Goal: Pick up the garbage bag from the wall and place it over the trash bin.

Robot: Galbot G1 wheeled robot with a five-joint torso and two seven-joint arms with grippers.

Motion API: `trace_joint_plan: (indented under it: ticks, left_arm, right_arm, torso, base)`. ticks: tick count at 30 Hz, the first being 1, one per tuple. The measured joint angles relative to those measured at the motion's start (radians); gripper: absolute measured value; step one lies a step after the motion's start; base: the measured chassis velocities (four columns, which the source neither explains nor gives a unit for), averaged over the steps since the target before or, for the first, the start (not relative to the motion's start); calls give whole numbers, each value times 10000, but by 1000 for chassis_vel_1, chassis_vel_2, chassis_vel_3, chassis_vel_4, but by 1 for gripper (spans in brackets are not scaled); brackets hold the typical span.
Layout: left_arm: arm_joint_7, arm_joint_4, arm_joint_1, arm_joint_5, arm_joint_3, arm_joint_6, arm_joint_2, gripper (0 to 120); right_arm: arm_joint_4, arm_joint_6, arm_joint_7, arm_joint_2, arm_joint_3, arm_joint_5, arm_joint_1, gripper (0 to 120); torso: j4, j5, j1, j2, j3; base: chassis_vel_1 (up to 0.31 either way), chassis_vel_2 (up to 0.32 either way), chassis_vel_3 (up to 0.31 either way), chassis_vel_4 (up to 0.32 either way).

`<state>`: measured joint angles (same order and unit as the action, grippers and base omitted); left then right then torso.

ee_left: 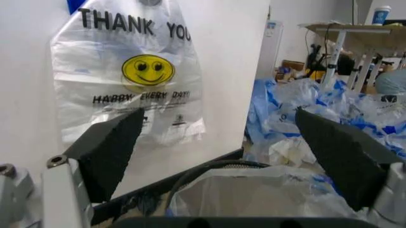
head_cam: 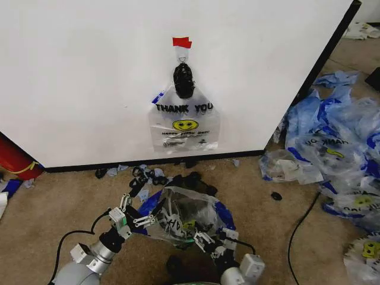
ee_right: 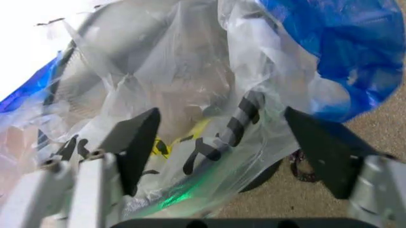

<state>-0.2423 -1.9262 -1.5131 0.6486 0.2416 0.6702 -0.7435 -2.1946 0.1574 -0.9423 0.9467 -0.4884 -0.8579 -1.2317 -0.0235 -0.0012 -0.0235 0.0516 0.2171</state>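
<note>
- Both arms are reaching forward low over the tan carpet floor, one on each side of the small round black wire-mesh trash bin, which is standing just in front of the wall.
- Draped over that bin is lying a crumpled see-through plastic bag with blue handles; it is covering the bin's top and front, and dark mesh is showing behind it.
- Left end effector is sitting at the bag's left edge with its jaws spread wide and nothing between them – in the left wrist view its two dark pads are standing well apart, framing the wall beyond.
- Right end effector is hanging at the bag's near right edge, likewise released; in the right wrist view its fingers are gaping on either side of the crinkled plastic, whether touching it cannot be told.
- Farther off, a thin clear garbage bag with black "THANK YOU" lettering and a yellow smiley face is hanging flat against the large plain white wall, its bunched top caught on a small metal hook under a strip of red tape.
- Off to the right, a heap of loose blue-and-clear plastic bags is lying on the floor.
</note>
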Motion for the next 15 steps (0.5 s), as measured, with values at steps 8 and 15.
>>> trace_joint_plan:
  ticks: [8,15]
  left_arm:
    - [-13,99,31,-52,-40,20,-69,94]
    - [-17,183,34,-149,-112,43,-179,94]
  right_arm:
    - [51,-53,-100,88,-82,197,43,50]
    - [264,-61,-152,133,-112,459,47,40]
  torso:
    - [-1,0,0,0,0]
    - [-1,1,0,0,0]
  base:
    - [0,0,0,0]
    - [0,0,0,0]
